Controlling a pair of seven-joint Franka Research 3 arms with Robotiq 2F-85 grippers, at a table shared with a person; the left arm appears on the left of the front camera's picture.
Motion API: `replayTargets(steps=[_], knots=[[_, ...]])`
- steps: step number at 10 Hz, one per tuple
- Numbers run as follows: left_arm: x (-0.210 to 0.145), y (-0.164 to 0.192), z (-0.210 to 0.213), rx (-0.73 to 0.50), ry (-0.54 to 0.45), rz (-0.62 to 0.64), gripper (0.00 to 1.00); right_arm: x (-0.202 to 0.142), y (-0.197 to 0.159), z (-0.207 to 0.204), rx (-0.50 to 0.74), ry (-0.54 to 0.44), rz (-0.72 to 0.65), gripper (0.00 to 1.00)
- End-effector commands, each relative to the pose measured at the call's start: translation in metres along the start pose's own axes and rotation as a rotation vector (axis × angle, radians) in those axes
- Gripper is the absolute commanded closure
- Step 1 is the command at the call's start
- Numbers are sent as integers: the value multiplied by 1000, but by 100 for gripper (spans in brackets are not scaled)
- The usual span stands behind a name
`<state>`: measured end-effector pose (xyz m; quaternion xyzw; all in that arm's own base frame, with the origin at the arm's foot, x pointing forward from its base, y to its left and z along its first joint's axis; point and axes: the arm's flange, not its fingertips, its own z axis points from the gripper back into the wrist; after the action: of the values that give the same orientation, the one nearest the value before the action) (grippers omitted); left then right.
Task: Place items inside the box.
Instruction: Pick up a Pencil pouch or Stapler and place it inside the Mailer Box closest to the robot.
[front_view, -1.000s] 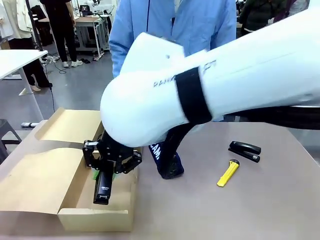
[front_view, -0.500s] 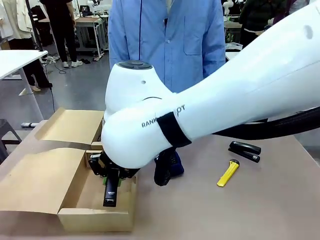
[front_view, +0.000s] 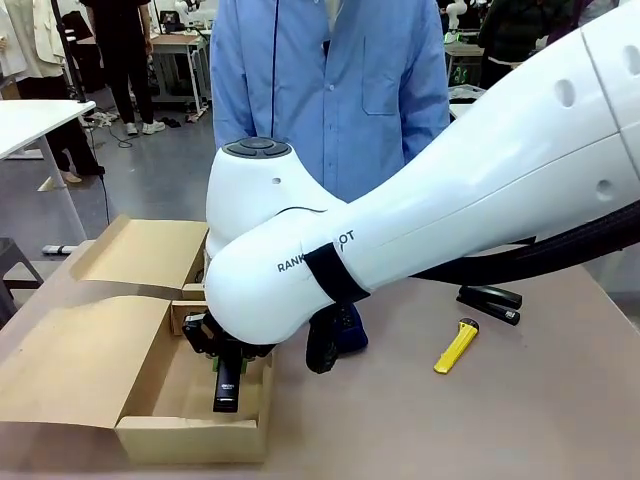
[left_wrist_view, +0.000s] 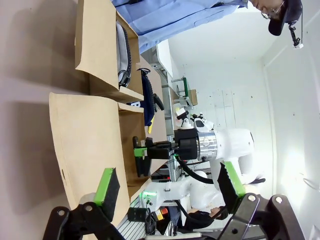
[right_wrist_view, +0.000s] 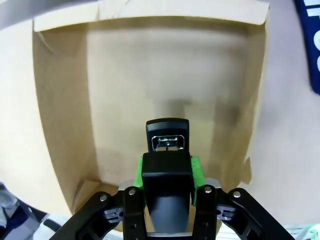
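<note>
The right gripper (right_wrist_view: 167, 170) is hanging inside the open cardboard box (front_view: 150, 432), which is sitting at about 8 o'clock on the table in the front view. A black item (right_wrist_view: 167, 145) with a metal face on its free end, possibly a small stapler, is standing between the gripper's green pads. The pads are lying close along both its sides. Whether they are clamping it or just loosening cannot be told. The left gripper (left_wrist_view: 169, 181) is waiting well apart from the box, its fingers spread wide and holding nothing.

The step in hand is judged to be the release into the box. To do it well, the right arm should be bringing the item's free end close to the box floor before letting go, so it is tipping over rather than dropping and bouncing. It should be leaning the item toward 12 o'clock, away from the near wall at 6 o'clock. After that, the pads need spreading fully and the gripper lifting straight up, clear of the walls and flaps.

The item's long axis is running along the gripper's fingers, steeply upright. In the front view it is running from 12 to 6 o'clock, with the metal-faced end pointing down at the box floor. It seems to be hovering just above it, though contact cannot be ruled out.
</note>
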<state>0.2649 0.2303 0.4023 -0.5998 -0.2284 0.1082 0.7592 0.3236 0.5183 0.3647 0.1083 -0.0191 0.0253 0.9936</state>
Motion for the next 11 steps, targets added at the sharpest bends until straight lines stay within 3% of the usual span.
replayTargets(steps=[1,2,9,10,11], knots=[[-1,-1,0,-14,2,-19,0,1,10,0,-27,-23,-40,4],[-1,-1,0,-14,2,-19,0,1,10,0,-34,-17,-39,0],[-1,-1,0,-14,2,-19,0,0,4,11,6,-10,-22,0],[-1,-1,0,-14,2,-19,0,-2,2,15,14,-6,21,0],[-1,-1,0,-14,2,-19,0,-5,-7,30,67,35,166,0]])
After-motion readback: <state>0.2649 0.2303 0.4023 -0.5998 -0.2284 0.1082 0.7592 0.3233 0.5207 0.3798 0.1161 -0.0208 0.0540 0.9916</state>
